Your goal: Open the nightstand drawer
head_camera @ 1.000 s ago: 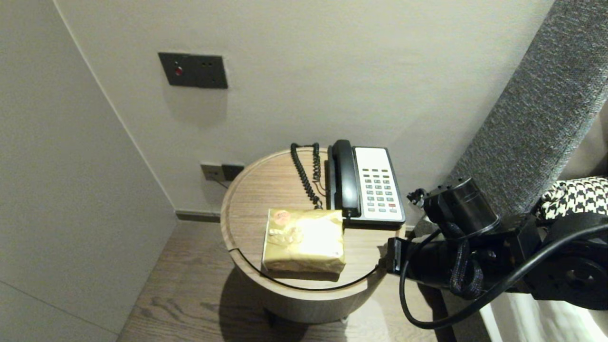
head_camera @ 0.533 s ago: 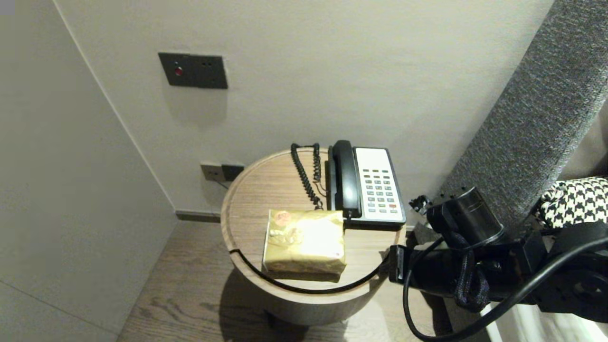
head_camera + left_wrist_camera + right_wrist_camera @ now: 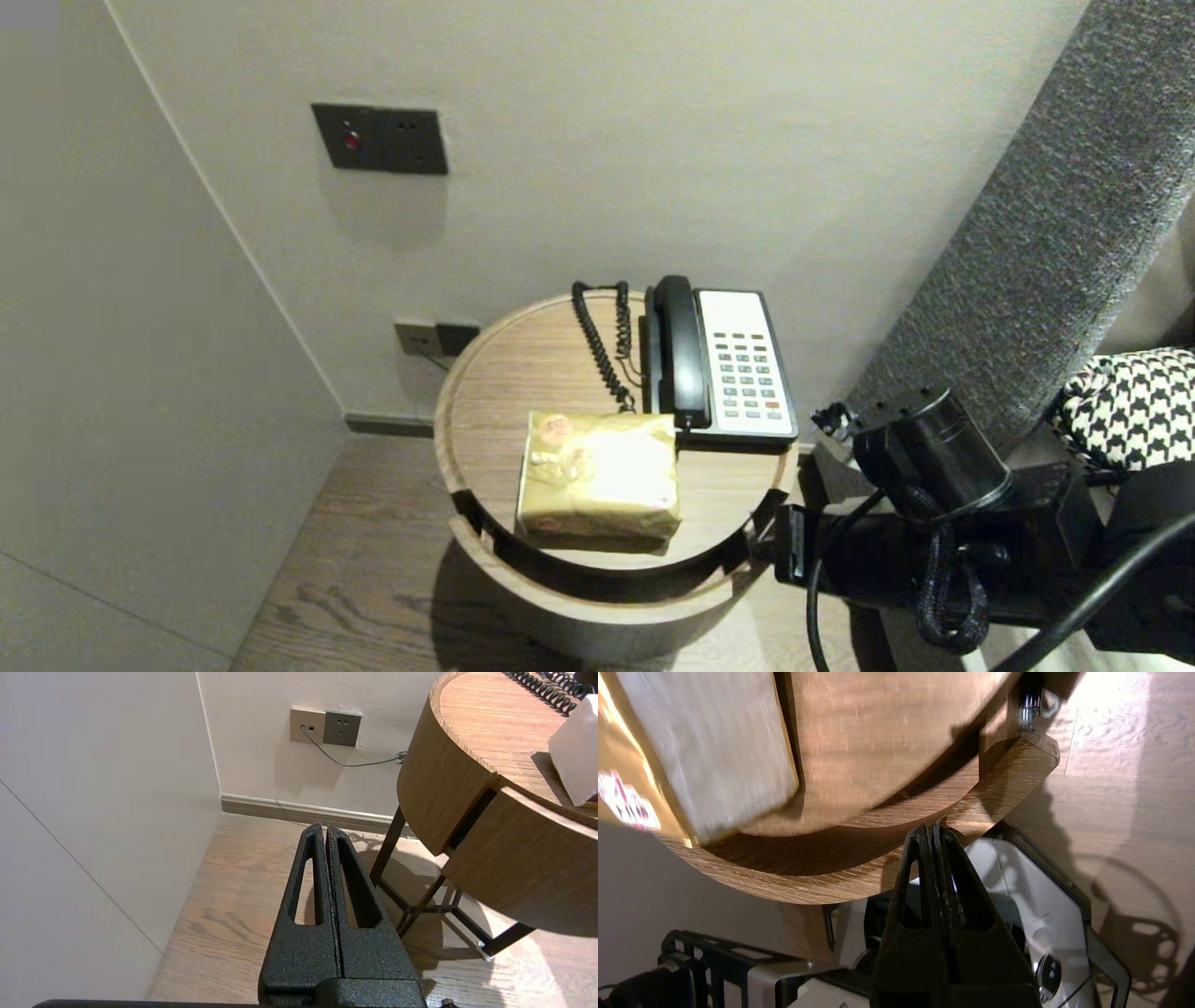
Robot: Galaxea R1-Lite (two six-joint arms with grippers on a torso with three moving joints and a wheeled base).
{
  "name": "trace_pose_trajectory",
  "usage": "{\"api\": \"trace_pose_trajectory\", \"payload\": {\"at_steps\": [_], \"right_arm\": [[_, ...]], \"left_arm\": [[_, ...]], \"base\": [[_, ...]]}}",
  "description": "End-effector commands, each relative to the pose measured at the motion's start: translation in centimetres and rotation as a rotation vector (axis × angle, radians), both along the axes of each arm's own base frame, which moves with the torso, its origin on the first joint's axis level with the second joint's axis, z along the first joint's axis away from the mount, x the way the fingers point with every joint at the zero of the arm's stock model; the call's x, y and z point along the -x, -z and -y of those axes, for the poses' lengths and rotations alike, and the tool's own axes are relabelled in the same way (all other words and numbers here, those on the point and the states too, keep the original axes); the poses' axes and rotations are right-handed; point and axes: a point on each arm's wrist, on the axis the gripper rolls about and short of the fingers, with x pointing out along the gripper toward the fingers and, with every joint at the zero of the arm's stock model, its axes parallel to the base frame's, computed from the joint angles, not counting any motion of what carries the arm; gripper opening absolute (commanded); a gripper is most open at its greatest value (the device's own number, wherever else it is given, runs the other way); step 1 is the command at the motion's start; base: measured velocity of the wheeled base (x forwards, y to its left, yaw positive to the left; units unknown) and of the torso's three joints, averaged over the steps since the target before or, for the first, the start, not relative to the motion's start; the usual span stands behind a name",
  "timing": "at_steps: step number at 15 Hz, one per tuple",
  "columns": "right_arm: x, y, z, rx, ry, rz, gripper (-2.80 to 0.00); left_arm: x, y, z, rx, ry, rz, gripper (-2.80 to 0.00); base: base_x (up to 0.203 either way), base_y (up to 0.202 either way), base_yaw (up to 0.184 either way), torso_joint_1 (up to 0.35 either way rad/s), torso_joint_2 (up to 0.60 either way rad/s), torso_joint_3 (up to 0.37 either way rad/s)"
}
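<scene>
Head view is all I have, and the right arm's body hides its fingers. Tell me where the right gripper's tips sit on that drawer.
Observer: The right gripper is shut, fingers pressed together, and its tips meet the rim of the curved drawer front. No handle shows there.
Operator: Report the left gripper.
Observer: The left gripper is shut too. It hangs over the wood floor, left of the round table, and touches nothing.
Operator: Check beneath the table.
Observer: Thin dark legs, braced low down, carry it.
</scene>
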Motion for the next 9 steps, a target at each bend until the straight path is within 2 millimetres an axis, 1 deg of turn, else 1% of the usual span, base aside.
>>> {"api": "trace_pose_trajectory", "payload": {"at_steps": [1,6,9], "right_arm": [[1.0,-0.1,0.2,-0.007,-0.010,-0.003,-2.80],[3.2,0.4,0.6,-0.006,-0.044,-0.023,-2.80],[4.8,0.1,1.1,-0.045,-0.051,-0.036,-2.80]], "left_arm": [[0.0,0.0,0.0,0.000,0.000,0.002,-2.80],[0.0,0.0,0.0,0.000,-0.002,0.002,-2.80],[0.0,0.0,0.0,0.000,0.000,0.002,-2.80]], "base": [[0.000,0.000,0.000,0.000,0.00,0.000],[0.000,0.000,0.000,0.000,0.00,0.000],[0.000,0.000,0.000,0.000,0.00,0.000]]}}
